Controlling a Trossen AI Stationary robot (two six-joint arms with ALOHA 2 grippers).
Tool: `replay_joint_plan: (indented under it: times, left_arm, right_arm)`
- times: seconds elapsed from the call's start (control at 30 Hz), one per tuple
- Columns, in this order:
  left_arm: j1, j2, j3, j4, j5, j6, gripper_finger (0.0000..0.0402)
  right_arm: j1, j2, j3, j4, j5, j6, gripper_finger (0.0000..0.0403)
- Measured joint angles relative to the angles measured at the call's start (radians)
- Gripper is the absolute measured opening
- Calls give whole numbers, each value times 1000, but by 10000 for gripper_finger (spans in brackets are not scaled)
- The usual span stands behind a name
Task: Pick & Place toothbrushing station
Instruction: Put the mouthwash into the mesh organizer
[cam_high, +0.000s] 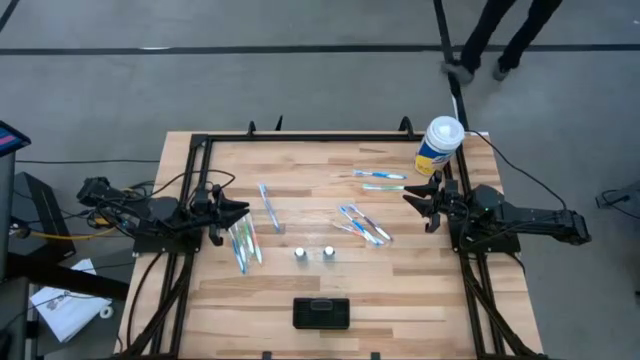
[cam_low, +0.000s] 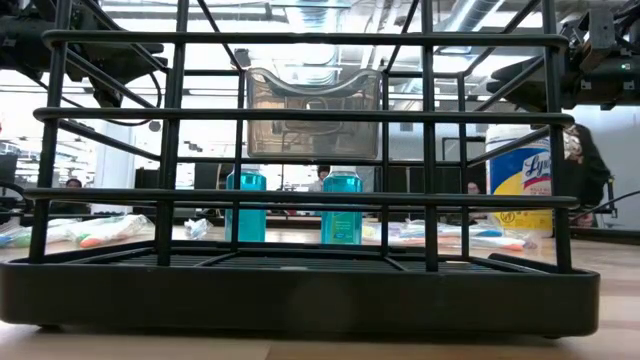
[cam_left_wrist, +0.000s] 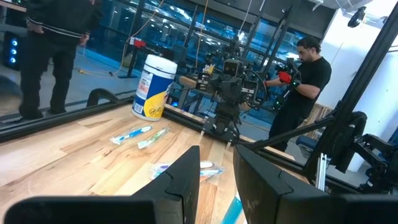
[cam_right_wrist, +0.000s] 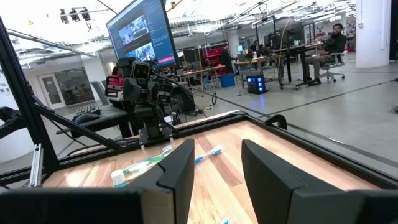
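Note:
The toothbrushing station (cam_high: 321, 313), a black holder, stands on its base on the wooden table, at the middle of the near edge. In the low view the station (cam_low: 300, 290) fills the picture as a black wire rack with a clear cup (cam_low: 314, 110) in it. My left gripper (cam_high: 243, 211) hangs open at the table's left side, far from the station, with nothing between its fingers (cam_left_wrist: 180, 186). My right gripper (cam_high: 410, 197) hangs open at the right side, and the gap between its fingers (cam_right_wrist: 177, 171) is bare.
Toothbrushes lie scattered: by the left gripper (cam_high: 245, 243), at mid-table (cam_high: 362, 225) and farther back (cam_high: 380, 180). Two small teal bottles (cam_high: 300, 254) (cam_high: 328, 253) stand at the centre. A wipes canister (cam_high: 440, 145) stands at the far right corner. A person (cam_high: 500, 40) walks beyond the far edge.

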Motion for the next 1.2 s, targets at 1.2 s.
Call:
replay_joint_plan:
  times: [1.2]
  left_arm:
    - [9,166,0,375,0,-225,92]
  right_arm:
    - [0,0,0,0,0,0,124]
